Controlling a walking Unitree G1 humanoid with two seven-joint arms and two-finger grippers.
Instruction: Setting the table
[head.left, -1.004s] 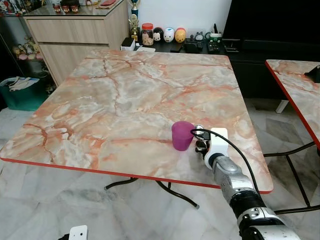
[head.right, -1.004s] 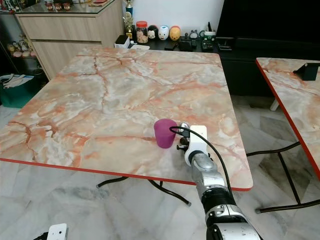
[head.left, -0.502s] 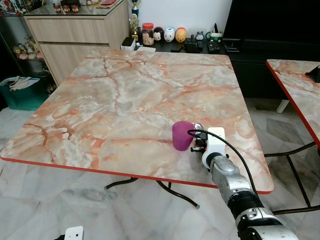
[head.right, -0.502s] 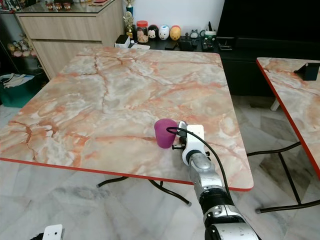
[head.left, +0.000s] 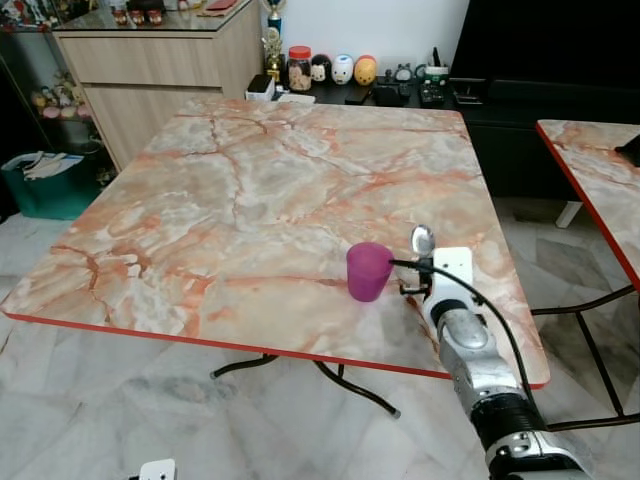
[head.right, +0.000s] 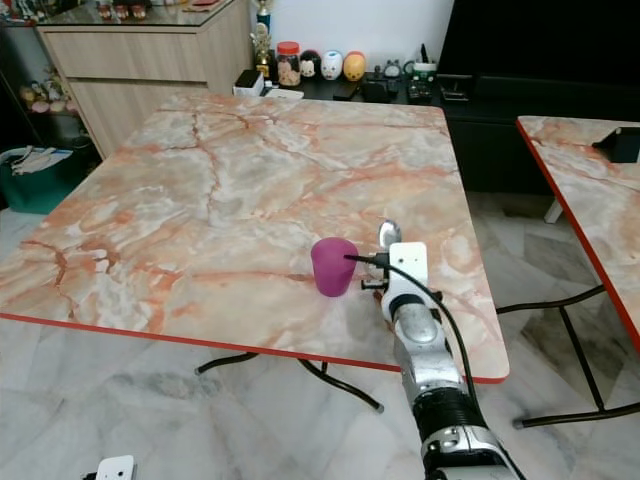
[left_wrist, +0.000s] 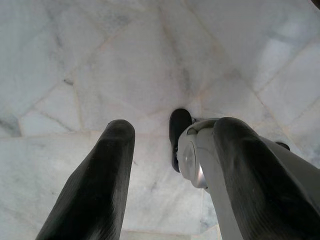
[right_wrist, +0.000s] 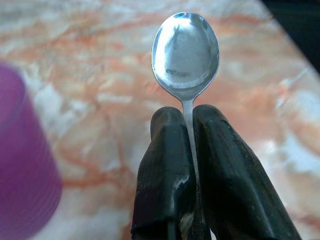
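Steel spoon handle vanishes between our right gripper fingers pinched on it, beside the blurred purple cup.

No text, label, brand, number or sign is legible anywhere; the jar and figurines on the far black sideboard are too small to read
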